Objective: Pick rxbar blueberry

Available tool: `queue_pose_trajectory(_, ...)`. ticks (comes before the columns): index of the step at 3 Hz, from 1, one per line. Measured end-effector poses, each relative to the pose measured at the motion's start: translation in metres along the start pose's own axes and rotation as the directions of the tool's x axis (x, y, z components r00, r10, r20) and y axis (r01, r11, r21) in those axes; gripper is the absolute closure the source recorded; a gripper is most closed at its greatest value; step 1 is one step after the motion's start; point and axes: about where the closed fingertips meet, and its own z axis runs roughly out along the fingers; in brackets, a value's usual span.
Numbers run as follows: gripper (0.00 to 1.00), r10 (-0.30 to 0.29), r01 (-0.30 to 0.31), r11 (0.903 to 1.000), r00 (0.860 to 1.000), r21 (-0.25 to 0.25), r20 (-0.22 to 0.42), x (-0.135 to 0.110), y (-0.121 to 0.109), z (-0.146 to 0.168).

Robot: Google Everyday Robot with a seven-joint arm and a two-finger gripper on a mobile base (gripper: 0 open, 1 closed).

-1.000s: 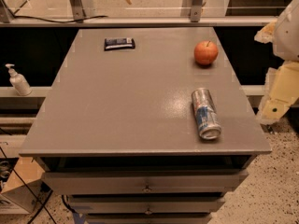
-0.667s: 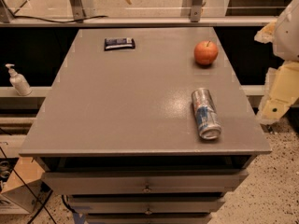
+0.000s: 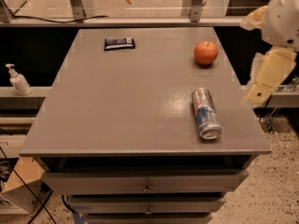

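The rxbar blueberry [image 3: 119, 43] is a small flat dark bar with pale lettering. It lies flat near the far left edge of the grey table [image 3: 121, 106]. My gripper [image 3: 267, 76] hangs off the table's right side, at the frame's right edge, far from the bar and holding nothing that I can see. The white arm [image 3: 282, 15] rises above it.
A red apple [image 3: 206, 52] sits at the far right of the table. A silver-blue drink can [image 3: 205, 114] lies on its side near the front right. A white pump bottle [image 3: 17, 80] stands on a ledge to the left. Drawers [image 3: 147, 183] are below the table's front edge.
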Motion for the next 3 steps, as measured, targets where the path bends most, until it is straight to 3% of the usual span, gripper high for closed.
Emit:
queue_pose_trajectory(1, 0.0, -0.042, 0.045, 0.9989, 0.984, -0.013, 0.176, -0.043, -0.026, 0.017)
queue_pose_trajectory(2, 0.0, -0.009, 0.029, 0.9976, 0.953, -0.063, 0.301, -0.078, -0.05, 0.039)
queue_pose_trajectory(3, 0.0, -0.002, 0.026, 0.9972, 0.95, -0.071, 0.313, -0.08, -0.052, 0.042)
